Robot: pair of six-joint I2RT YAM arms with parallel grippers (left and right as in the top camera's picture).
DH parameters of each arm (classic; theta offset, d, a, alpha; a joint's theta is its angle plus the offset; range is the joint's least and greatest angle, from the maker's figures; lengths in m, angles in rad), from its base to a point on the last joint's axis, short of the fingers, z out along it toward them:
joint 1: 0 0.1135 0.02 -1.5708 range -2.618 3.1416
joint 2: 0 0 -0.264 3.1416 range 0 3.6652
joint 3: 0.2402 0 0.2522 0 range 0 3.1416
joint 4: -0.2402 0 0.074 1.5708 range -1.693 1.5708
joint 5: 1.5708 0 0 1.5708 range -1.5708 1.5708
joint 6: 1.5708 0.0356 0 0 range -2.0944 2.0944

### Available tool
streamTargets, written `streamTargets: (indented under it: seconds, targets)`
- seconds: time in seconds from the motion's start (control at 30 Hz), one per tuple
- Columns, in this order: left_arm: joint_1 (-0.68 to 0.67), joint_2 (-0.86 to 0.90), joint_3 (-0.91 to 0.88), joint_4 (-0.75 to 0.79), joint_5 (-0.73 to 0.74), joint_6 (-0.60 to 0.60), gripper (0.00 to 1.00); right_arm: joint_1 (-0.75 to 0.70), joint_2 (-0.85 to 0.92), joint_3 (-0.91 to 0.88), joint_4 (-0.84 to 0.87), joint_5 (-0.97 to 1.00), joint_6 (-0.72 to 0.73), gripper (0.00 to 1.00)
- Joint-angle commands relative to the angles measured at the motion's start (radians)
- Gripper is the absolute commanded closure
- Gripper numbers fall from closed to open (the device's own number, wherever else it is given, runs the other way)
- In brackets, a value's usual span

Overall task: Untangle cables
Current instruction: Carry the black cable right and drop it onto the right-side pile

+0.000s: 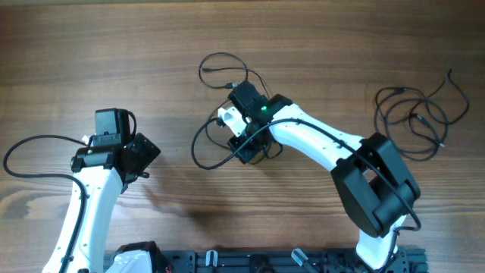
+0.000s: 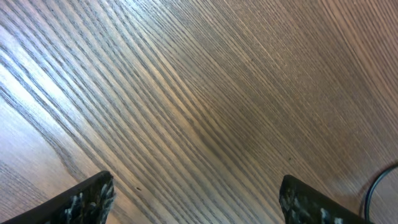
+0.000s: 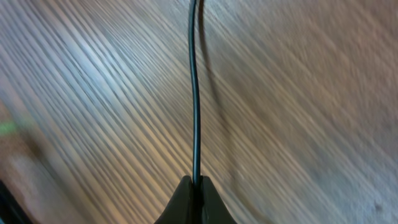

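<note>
A thin black cable (image 1: 220, 55) lies looped on the wooden table at centre, with a second loop (image 1: 195, 152) lower left of it. My right gripper (image 1: 245, 149) is over this tangle. In the right wrist view its fingers (image 3: 195, 182) are shut on one strand of the cable (image 3: 194, 93), which runs straight away from them. A separate bundle of thin black cables (image 1: 413, 114) lies at the far right. My left gripper (image 1: 142, 155) is off to the left, away from the cables. Its fingers (image 2: 196, 199) are wide open and empty over bare wood.
A curved black cord (image 2: 376, 186) shows at the bottom right edge of the left wrist view. The left arm's own thicker cable (image 1: 23, 144) loops at the far left. The arm bases and a black rail (image 1: 258, 262) line the front edge.
</note>
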Motion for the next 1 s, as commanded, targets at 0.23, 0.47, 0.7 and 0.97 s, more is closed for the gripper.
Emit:
streamTargets:
  seconds: [0.23,0.47,0.7,0.97]
  targets:
    - [0.006,0.006,-0.006,-0.019,0.005,-0.017,0.11,-0.370,-0.427,0.413,-0.182,0.514,0.050,0.96]
    - [0.006,0.006,-0.006,-0.019,0.012,-0.017,0.11,-0.664,-0.623,0.426,-0.079,0.780,0.196,0.96]
    - [0.006,0.006,-0.006,-0.019,0.013,-0.017,0.11,-0.830,-0.533,0.423,-0.138,0.776,0.214,0.96]
    - [0.006,0.006,-0.006,-0.019,0.012,-0.017,0.11,-0.932,-0.389,0.423,-0.178,0.784,0.364,0.96]
